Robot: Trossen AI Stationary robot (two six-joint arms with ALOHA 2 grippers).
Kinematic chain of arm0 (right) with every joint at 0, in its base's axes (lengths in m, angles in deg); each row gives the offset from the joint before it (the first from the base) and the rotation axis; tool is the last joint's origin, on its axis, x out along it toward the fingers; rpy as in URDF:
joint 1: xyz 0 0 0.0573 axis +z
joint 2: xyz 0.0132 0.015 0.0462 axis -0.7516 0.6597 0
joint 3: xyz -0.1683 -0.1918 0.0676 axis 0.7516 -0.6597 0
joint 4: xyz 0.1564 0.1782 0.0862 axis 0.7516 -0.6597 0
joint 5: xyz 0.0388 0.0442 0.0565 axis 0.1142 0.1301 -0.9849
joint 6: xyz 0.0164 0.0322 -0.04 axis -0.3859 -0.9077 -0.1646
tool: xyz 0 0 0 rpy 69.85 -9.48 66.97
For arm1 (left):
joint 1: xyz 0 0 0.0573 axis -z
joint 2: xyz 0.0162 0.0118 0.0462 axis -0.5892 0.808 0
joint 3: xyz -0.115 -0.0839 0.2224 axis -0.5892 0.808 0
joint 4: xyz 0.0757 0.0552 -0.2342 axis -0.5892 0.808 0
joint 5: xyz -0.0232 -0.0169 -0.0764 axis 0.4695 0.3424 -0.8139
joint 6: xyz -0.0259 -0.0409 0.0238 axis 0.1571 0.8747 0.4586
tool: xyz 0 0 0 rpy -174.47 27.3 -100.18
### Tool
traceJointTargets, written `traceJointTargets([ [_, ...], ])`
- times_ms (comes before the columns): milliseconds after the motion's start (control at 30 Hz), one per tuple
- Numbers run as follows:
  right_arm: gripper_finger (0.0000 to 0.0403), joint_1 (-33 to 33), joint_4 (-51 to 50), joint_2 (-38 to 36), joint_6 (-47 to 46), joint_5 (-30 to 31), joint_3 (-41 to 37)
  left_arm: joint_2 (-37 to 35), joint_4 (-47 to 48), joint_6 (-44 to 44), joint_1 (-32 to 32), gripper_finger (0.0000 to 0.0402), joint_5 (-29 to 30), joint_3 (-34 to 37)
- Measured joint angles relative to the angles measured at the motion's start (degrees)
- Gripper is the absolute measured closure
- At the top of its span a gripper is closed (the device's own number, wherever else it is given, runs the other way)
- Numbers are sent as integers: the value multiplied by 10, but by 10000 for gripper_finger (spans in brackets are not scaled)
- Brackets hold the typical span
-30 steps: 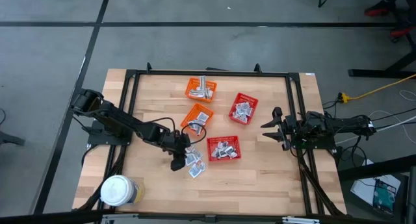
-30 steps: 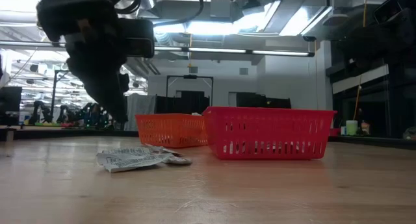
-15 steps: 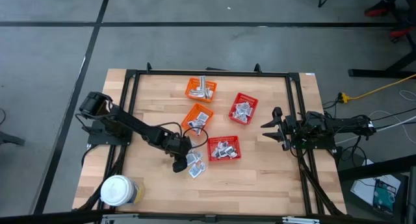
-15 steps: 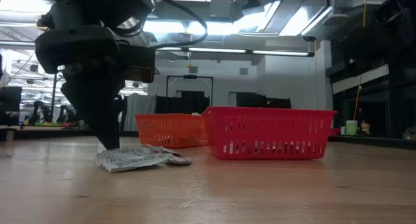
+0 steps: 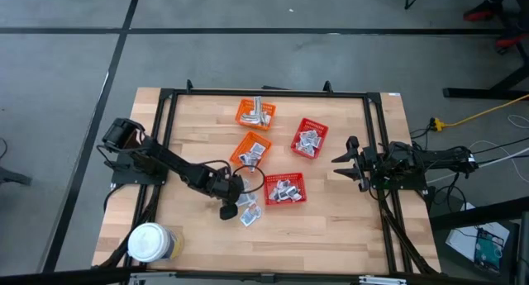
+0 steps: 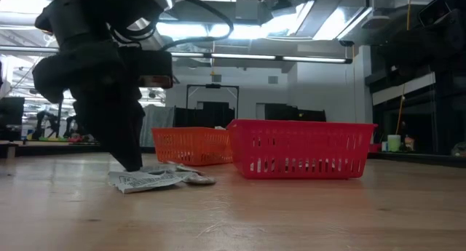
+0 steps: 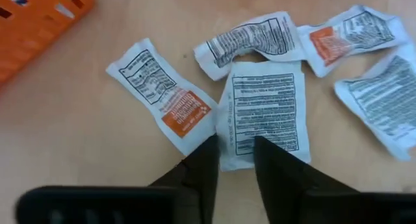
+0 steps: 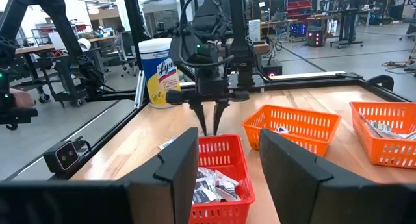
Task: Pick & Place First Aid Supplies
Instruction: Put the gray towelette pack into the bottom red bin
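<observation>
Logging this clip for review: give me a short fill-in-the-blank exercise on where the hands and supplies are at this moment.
1. The left hand is down at the loose sachets on the ____.
2. The right hand waits near the table's right edge, holding ____.
3. Baskets on the table: two red and two ____.
4. The white-lidded jar stands near the table's front-____ corner.

Missing words: table; nothing; orange; left
</observation>
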Motion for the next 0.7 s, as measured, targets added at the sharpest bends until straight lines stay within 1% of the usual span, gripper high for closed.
traceJointTargets([
  [233, 240, 0, 0, 0, 0, 0, 0, 4, 5, -1, 4, 389, 12, 0],
  [300, 240, 0, 0, 0, 0, 0, 0, 1, 5, 1, 4, 396, 6, 0],
  [367, 240, 0, 0, 0, 0, 0, 0, -1, 4, 3, 0, 397, -12, 1],
  [400, 240, 0, 0, 0, 0, 0, 0, -5, 4, 4, -2, 398, -27, 1],
  [533, 240, 0, 0, 0, 0, 0, 0, -29, 4, 21, -10, 399, -122, 3],
  [633, 240, 0, 0, 0, 0, 0, 0, -49, -33, 25, -25, 399, -198, 3],
  [700, 240, 0, 0, 0, 0, 0, 0, -56, -68, 33, -38, 399, -267, 3],
])
